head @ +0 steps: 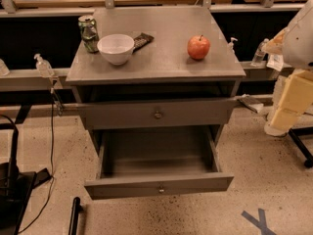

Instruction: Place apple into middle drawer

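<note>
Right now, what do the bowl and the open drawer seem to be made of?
The bowl looks like white glazed ceramic, perhaps plastic: smooth, evenly pale, softly shiny. The open drawer looks like grey painted metal: flat, dull, thin-walled. The gripper is at the right edge, away from both.

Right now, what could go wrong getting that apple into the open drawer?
The apple is round; a nudge could roll it off the cabinet top. The gripper hangs far right, apart from it. The upper drawer front juts above the open drawer, so lowering the apple might bump it.
</note>
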### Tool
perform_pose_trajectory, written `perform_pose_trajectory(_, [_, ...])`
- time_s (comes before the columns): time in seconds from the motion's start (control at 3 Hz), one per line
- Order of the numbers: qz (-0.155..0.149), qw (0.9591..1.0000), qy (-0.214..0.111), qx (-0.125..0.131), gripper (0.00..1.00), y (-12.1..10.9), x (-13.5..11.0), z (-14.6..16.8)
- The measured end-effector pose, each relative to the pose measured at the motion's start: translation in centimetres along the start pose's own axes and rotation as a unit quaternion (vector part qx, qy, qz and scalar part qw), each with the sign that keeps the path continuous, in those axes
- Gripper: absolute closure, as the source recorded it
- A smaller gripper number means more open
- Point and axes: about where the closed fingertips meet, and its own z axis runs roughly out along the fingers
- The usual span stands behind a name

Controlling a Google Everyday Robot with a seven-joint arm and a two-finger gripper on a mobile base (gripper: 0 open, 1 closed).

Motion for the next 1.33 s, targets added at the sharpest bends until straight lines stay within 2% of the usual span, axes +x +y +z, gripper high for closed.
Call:
perform_pose_trajectory(0.67, [-0.006,0.9999,-0.002,0.013,0.00,-0.4,-0.3,-0.4])
perform_pose_trajectory(1.0, [0.014,0.9980,-0.050,0.035,0.00,-4.6,-0.1,1.8])
perform_pose_trajectory(1.33, [0.026,0.9949,-0.085,0.046,0.00,-9.1,-0.4,4.1])
